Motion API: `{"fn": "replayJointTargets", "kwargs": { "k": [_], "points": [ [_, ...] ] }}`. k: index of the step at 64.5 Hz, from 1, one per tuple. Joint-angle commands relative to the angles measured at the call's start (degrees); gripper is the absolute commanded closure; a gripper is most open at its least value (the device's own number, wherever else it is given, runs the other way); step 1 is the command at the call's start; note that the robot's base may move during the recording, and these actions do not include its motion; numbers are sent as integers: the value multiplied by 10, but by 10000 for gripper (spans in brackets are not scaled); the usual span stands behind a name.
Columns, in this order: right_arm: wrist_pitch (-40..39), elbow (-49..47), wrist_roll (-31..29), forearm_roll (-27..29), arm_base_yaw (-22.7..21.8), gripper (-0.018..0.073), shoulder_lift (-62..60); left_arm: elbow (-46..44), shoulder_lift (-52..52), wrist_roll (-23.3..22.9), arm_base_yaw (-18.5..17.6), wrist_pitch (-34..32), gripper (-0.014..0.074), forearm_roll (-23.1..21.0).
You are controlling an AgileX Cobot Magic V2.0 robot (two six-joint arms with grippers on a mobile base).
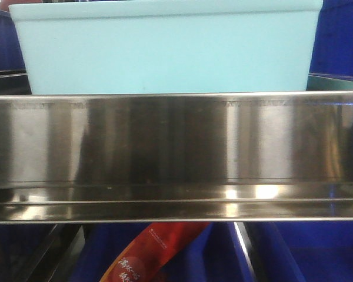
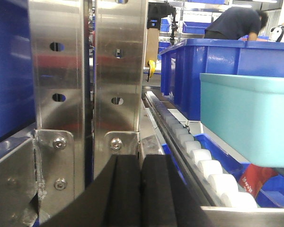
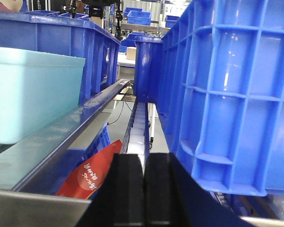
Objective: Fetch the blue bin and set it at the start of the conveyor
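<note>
The pale cyan blue bin [image 1: 165, 50] stands on a stainless-steel shelf, straight ahead in the front view. It shows at the right in the left wrist view [image 2: 248, 120] and at the left in the right wrist view [image 3: 33, 97]. My left gripper [image 2: 141, 189] is shut and empty, left of the bin, next to a steel rack post [image 2: 85, 71]. My right gripper [image 3: 145, 189] is shut and empty, right of the bin, beside a dark blue ribbed crate [image 3: 232, 94]. The conveyor start is out of view.
The steel shelf lip [image 1: 176, 153] crosses the front view below the bin. White rollers [image 2: 203, 161] run along the rack. A red packet [image 3: 92, 172] lies in a lower blue crate. More dark blue crates [image 2: 217, 66] stand behind the bin. A person [image 2: 236, 21] bends far back.
</note>
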Motion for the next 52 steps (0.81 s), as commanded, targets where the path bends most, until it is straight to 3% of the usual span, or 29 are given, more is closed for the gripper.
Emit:
{"fn": "replayJointTargets", "kwargs": {
  "k": [1,37,45,52],
  "points": [
    [-10,0,-3,4,0,724,-2,-1,-2,-3,2,-11,707,1],
    [-13,0,-3,4,0,724,-2,-1,-2,-3,1,-11,707,1],
    [-23,0,-3,5,0,724,-2,-1,-2,-2,1,-67,707,3],
    [8,-37,-3,16,0,724,-2,-31,-2,-2,1,-48,707,3]
  ]
}}
